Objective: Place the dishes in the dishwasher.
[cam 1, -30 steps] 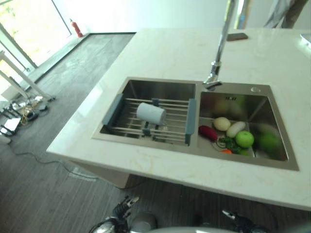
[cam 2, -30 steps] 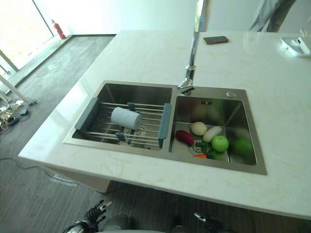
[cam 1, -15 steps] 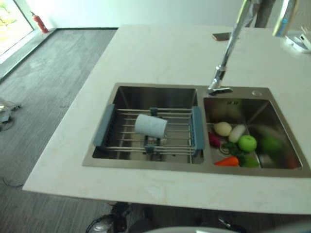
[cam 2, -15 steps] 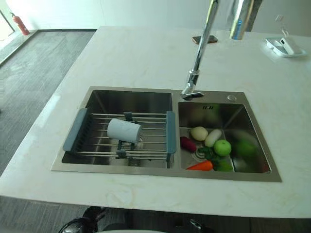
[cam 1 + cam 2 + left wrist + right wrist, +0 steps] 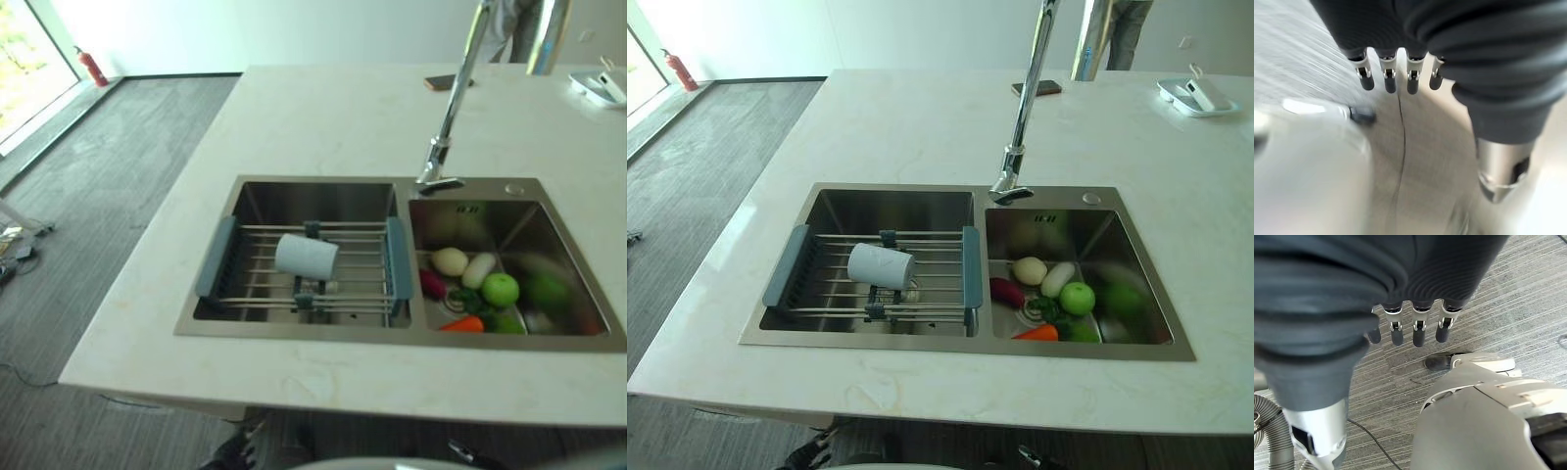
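Presently: cup (image 5: 881, 265) on its side on the rack (image 5: 872, 279) in the sink's (image 5: 921, 203) left basin; vegetables (image 5: 1058, 299) in the right. Left hand (image 5: 1400, 73) and right hand (image 5: 1410, 328): fingers straight, holding nothing.

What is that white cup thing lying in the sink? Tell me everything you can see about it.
The white cup is plain and cylindrical, with a smooth surface. It lies tipped on its side on the wire drying rack with blue-grey ends, which spans the left sink basin. It rests on the rack's metal rods beside a small blue-grey clip. Neither hand touches it.
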